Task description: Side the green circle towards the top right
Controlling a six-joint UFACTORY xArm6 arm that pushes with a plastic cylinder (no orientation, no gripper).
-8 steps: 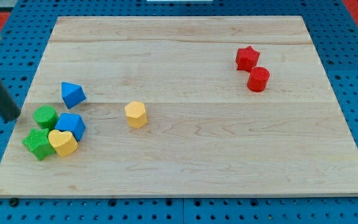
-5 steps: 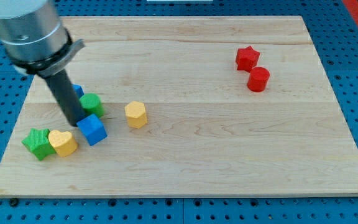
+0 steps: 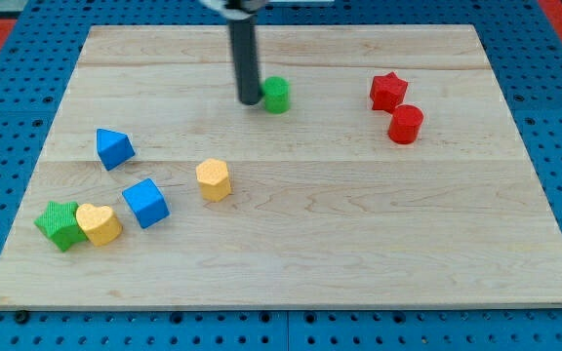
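The green circle (image 3: 277, 95) is a small green cylinder in the upper middle of the wooden board (image 3: 291, 234). My tip (image 3: 250, 99) is the lower end of the dark rod that comes down from the view's top. It touches the green circle's left side. The red star (image 3: 388, 91) and the red cylinder (image 3: 406, 124) lie to the right of the green circle.
A blue triangular block (image 3: 113, 148) and a blue cube (image 3: 145, 203) lie at the left. A green star-like block (image 3: 59, 224) and a yellow heart (image 3: 99, 223) touch at the lower left. A yellow hexagon (image 3: 213, 179) sits left of centre.
My tip has swept from the lower left cluster up and to the right, pushing the green circle with it to the upper middle. The blue cube was knocked slightly aside.
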